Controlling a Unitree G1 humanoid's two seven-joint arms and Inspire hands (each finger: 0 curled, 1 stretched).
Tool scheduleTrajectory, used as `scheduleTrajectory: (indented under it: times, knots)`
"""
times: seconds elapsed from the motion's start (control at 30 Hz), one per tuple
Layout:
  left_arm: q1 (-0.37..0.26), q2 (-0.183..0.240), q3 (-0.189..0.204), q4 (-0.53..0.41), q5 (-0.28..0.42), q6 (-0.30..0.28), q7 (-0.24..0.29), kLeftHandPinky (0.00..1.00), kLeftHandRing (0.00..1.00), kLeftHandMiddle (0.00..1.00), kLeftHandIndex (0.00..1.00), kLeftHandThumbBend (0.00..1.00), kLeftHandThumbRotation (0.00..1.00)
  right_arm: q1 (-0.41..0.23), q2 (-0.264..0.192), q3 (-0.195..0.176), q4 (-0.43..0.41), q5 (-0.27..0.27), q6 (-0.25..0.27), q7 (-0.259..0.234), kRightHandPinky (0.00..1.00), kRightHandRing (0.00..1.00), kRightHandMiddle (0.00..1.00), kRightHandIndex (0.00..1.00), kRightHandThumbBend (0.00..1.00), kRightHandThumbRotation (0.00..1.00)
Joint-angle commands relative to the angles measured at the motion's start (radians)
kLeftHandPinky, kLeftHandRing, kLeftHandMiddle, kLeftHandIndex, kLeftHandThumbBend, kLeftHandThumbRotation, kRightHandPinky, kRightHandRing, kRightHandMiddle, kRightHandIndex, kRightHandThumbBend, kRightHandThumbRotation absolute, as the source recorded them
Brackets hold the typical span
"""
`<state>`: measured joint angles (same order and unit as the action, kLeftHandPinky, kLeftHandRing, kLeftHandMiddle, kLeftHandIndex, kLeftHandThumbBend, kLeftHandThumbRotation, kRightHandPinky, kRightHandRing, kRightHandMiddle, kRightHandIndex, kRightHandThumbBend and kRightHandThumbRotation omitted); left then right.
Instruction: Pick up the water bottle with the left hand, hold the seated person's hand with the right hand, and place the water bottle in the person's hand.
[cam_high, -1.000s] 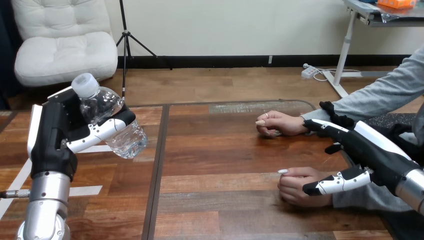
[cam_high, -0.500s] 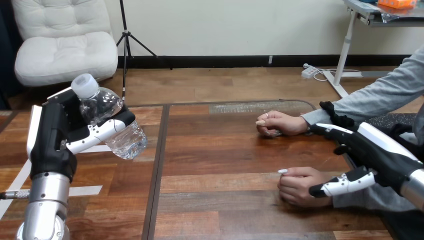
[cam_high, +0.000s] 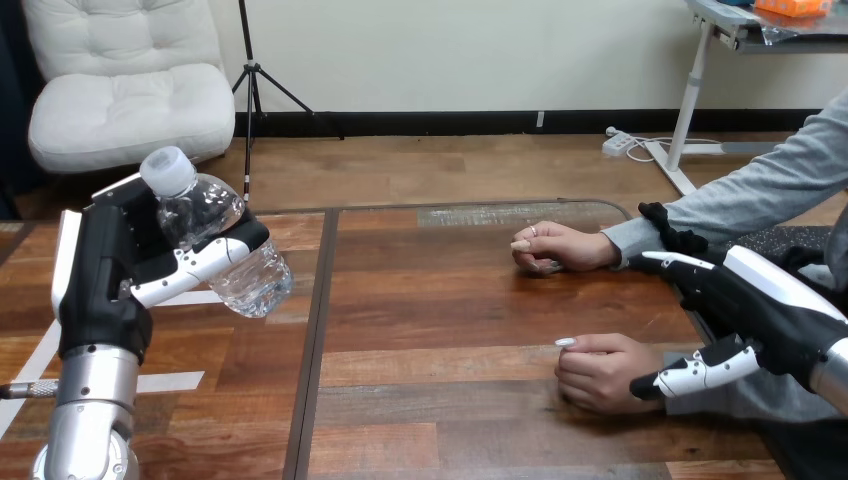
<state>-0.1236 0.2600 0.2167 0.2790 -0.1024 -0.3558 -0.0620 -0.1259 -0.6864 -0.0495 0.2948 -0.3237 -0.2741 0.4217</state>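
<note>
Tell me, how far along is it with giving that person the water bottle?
Done: the left hand is curled round the water bottle, tilted and lifted off the table. In hand: the right hand is open by the wrist of the person's nearer hand, not gripping it. Left: hold that hand, carry the bottle across and place it there; that hand lies curled on the wood now.

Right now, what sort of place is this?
Probably a robot test setup: wooden table marked with white tape, left robot hand gripping a water bottle, person's far hand resting on it.
</note>
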Motion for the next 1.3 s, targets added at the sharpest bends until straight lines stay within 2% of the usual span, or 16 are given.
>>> scheduleTrajectory:
  times: [0.0,0.2,0.7,1.27]
  knots:
    - [-0.044,0.006,0.013,-0.067,-0.001,-0.017,0.006,0.28,0.33,0.36,0.39,0.69,0.0,-0.048,-0.036,0.006,0.017,-0.017,-0.02,-0.03,0.81,0.92,0.91,0.89,1.0,0.19]
    - [-0.041,0.006,0.013,-0.075,-0.006,-0.012,0.003,0.28,0.33,0.36,0.39,0.68,0.0,-0.05,-0.041,0.011,0.031,-0.03,-0.034,-0.038,0.8,0.9,0.9,0.87,1.0,0.16]
    - [-0.042,0.01,0.014,-0.071,-0.006,-0.015,0.001,0.28,0.33,0.36,0.39,0.68,0.0,-0.053,-0.048,0.026,0.041,-0.059,-0.028,-0.04,0.79,0.89,0.89,0.87,1.0,0.15]
    - [-0.042,0.011,0.017,-0.071,-0.01,-0.023,-0.002,0.28,0.33,0.36,0.38,0.69,0.0,-0.056,-0.06,0.048,0.073,-0.093,-0.059,-0.047,0.78,0.87,0.88,0.85,1.0,0.18]
